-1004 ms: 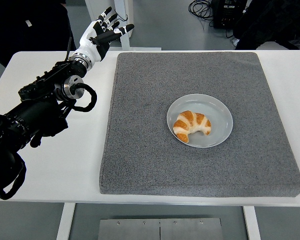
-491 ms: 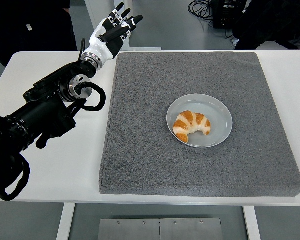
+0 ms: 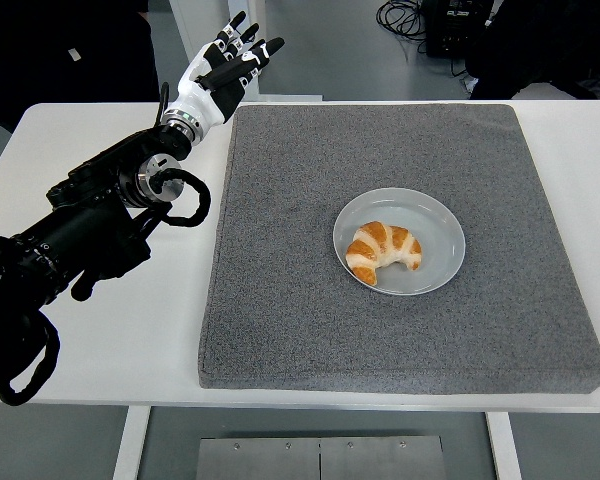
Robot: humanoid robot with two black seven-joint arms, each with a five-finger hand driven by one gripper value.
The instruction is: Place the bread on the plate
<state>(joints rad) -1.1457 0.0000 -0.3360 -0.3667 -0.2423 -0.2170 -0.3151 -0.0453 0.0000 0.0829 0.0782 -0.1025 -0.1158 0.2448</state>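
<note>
A golden croissant (image 3: 382, 251) lies on the pale grey plate (image 3: 442, 225), toward the plate's lower left. The plate rests on a grey mat (image 3: 300, 200) right of the middle. My left hand (image 3: 228, 66) is raised at the mat's far left corner, fingers spread and empty, well away from the plate. Its black arm (image 3: 90, 230) stretches in from the left edge over the white table. The right arm is out of sight.
The white table (image 3: 130, 330) shows bare along the mat's left side and near edge. Dark shapes and cables sit on the floor beyond the far edge.
My left hand rose and shifted right toward the mat's far left corner, then nearly held still. Croissant and plate have not moved.
</note>
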